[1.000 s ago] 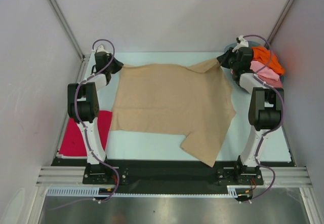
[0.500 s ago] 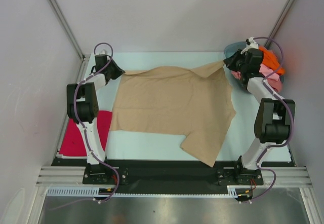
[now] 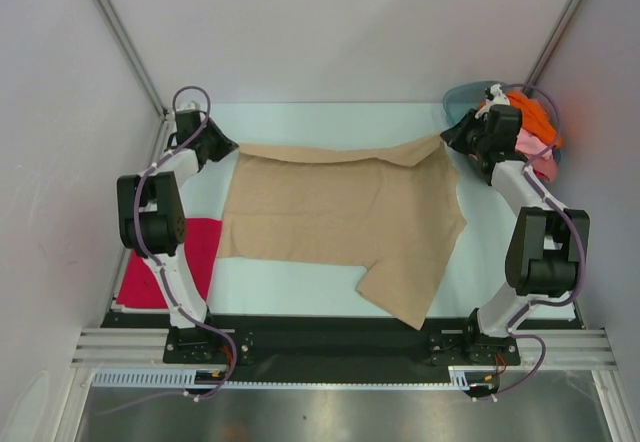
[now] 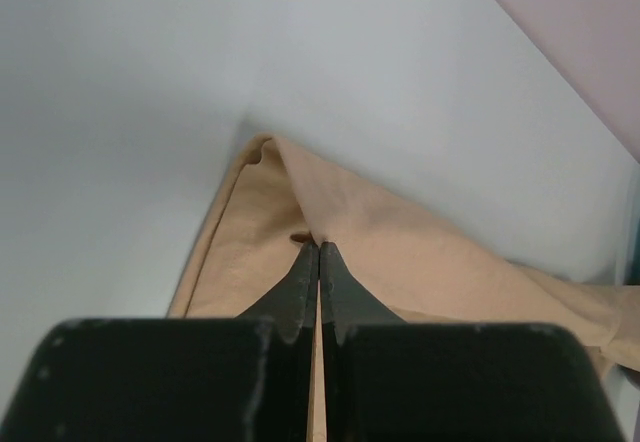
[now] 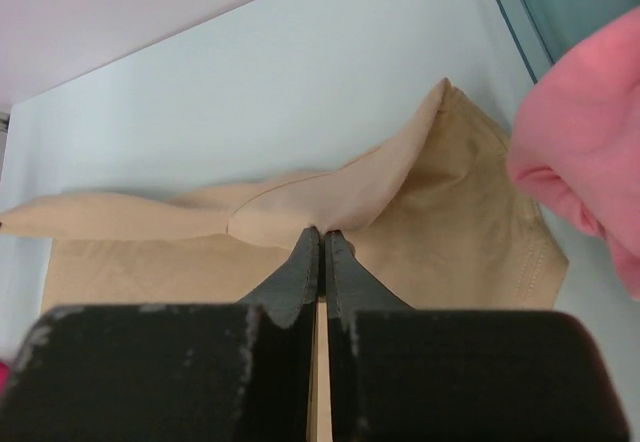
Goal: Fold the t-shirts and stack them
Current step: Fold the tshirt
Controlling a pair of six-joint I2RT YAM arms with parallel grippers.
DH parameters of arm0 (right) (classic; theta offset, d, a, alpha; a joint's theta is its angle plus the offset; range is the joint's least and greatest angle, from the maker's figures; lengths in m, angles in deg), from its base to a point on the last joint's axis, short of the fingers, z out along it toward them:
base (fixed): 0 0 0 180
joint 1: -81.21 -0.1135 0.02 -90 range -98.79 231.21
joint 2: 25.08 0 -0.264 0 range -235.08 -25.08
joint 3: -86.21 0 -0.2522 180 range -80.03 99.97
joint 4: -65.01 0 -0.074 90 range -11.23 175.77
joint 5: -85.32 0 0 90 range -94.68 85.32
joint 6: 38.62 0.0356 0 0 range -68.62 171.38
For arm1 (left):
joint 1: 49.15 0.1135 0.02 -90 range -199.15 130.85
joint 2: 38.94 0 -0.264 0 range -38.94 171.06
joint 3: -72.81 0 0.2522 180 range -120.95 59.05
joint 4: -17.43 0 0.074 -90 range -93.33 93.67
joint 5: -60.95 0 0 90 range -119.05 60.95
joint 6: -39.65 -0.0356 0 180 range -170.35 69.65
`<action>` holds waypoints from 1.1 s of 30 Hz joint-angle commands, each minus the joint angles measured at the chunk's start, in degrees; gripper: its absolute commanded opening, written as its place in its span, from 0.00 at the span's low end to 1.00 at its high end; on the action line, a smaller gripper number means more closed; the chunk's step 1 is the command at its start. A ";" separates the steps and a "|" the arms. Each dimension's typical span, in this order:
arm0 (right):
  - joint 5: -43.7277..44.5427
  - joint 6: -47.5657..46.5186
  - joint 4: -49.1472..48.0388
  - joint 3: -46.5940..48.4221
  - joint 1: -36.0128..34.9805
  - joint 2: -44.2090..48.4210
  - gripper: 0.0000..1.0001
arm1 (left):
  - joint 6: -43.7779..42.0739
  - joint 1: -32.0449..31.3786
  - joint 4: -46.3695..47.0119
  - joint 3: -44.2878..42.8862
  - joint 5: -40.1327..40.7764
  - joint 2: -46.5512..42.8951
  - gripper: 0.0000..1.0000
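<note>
A large tan t-shirt (image 3: 340,217) lies spread over the middle of the table. Its far edge is pulled taut between my two grippers. At the far left corner my left gripper (image 3: 232,148) is shut on the tan cloth (image 4: 400,252). My right gripper (image 3: 446,136) pinches the far right corner, shut on the same cloth (image 5: 330,197). A magenta-red t-shirt (image 3: 190,257) lies flat at the near left, partly behind the left arm. Orange (image 3: 535,114) and pink (image 3: 530,142) t-shirts are heaped in the basin at the far right; the pink one (image 5: 585,152) hangs close to my right fingers.
A teal plastic basin (image 3: 468,94) stands at the far right corner, behind the right arm. Grey walls close in the table at the back and both sides. A black rail (image 3: 330,337) runs along the near edge between the arm bases.
Both grippers have moved slightly toward the near side, stretching the tan shirt's far edge straight; the raised fold near the right corner has flattened. Both stay shut on the cloth.
</note>
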 commanded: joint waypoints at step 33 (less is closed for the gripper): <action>4.14 0.59 12.78 -11.05 -0.80 9.59 0.04 | -2.13 2.48 -6.65 8.29 1.60 -5.78 0.00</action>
